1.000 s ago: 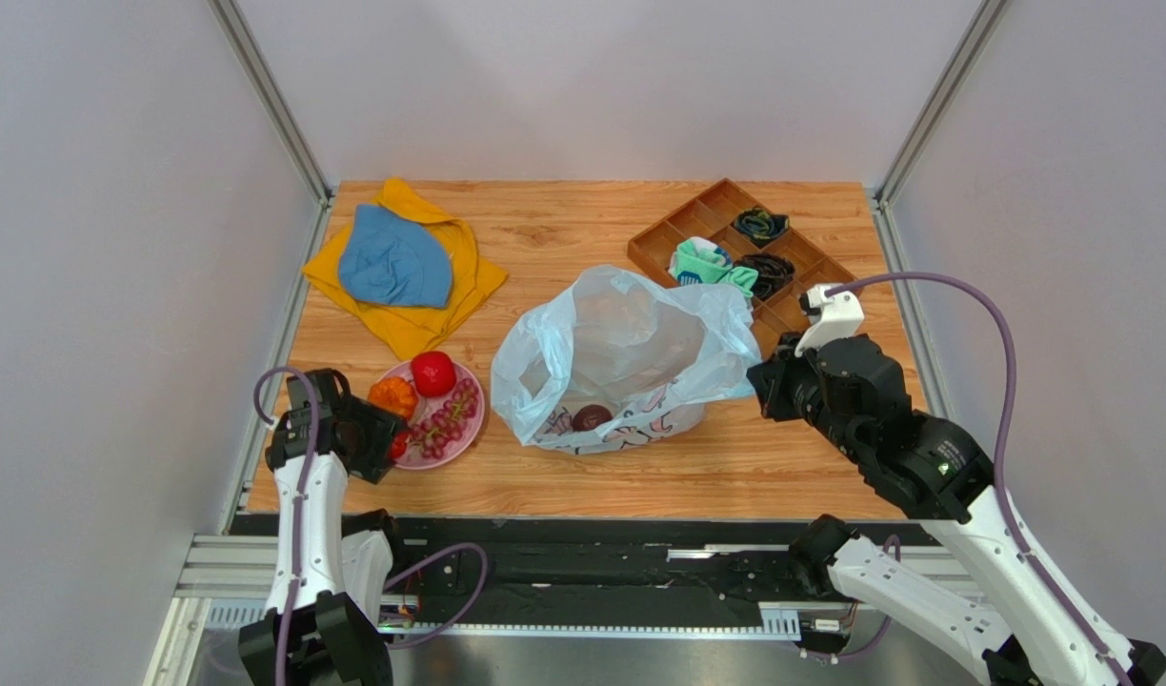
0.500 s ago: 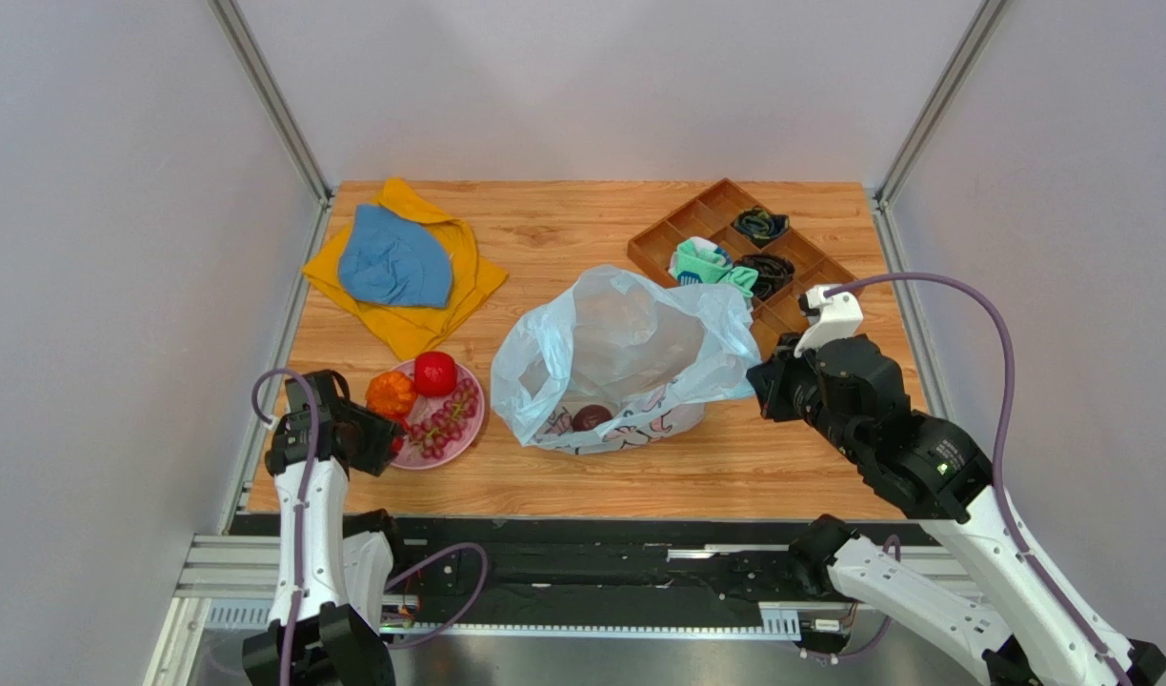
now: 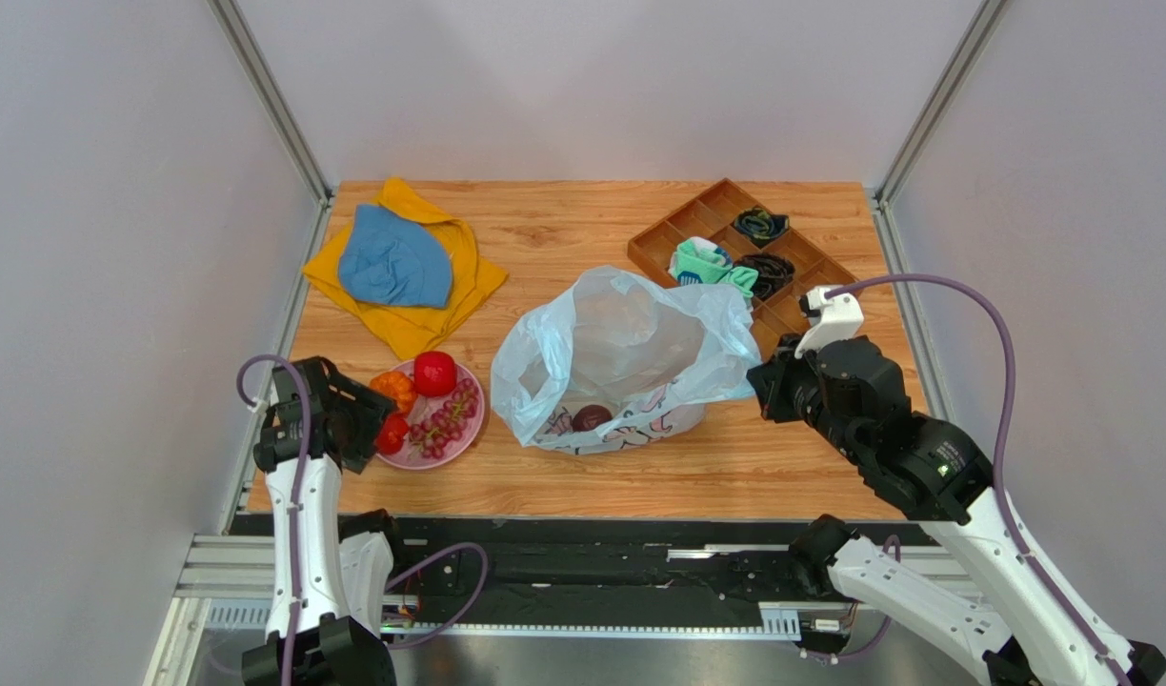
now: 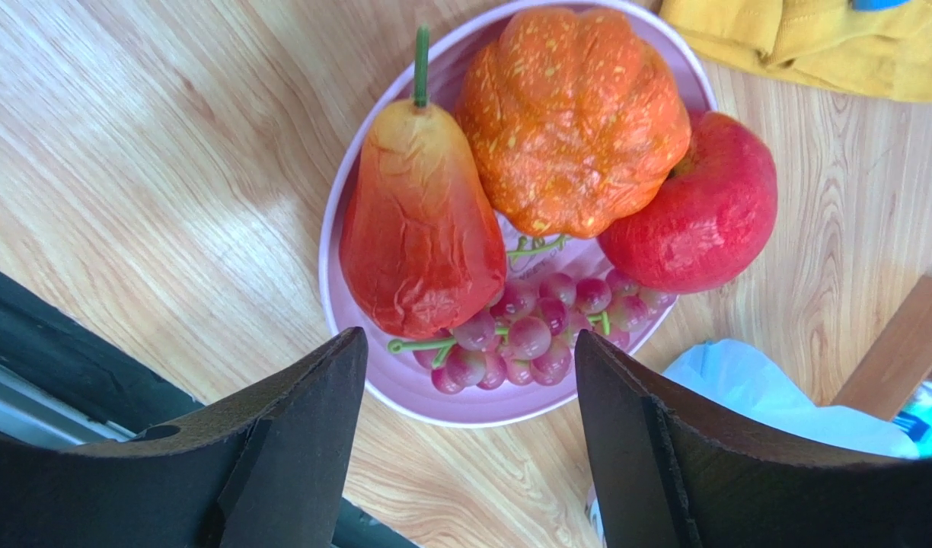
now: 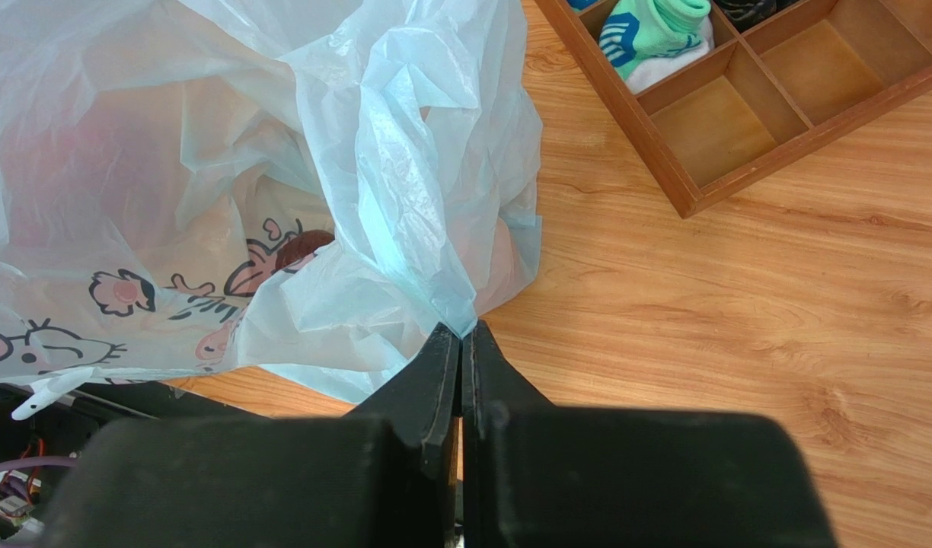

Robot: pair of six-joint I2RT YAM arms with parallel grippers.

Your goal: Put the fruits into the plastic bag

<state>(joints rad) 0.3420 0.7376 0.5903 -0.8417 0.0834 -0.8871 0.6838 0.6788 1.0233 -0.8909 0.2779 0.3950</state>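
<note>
A pink plate (image 4: 436,394) holds a red pear-shaped fruit (image 4: 419,223), a bumpy orange fruit (image 4: 568,114), a red apple (image 4: 694,211) and a bunch of reddish grapes (image 4: 539,337). In the top view the plate (image 3: 463,436) lies left of the pale blue plastic bag (image 3: 618,350), which has a dark plum (image 3: 592,418) inside. My left gripper (image 4: 465,440) is open and empty, just above the plate's near edge (image 3: 367,429). My right gripper (image 5: 460,343) is shut on the bag's right edge (image 5: 436,246) and holds it up (image 3: 758,383).
A wooden compartment tray (image 3: 804,286) with socks stands at the back right, close behind the bag. A blue cloth (image 3: 391,260) lies on a yellow cloth (image 3: 467,257) at the back left. The table's front edge runs just below the plate.
My left gripper has drawn back to the left off the plate's near edge, uncovering the red pear-shaped fruit. The right gripper and the bag have not moved.
</note>
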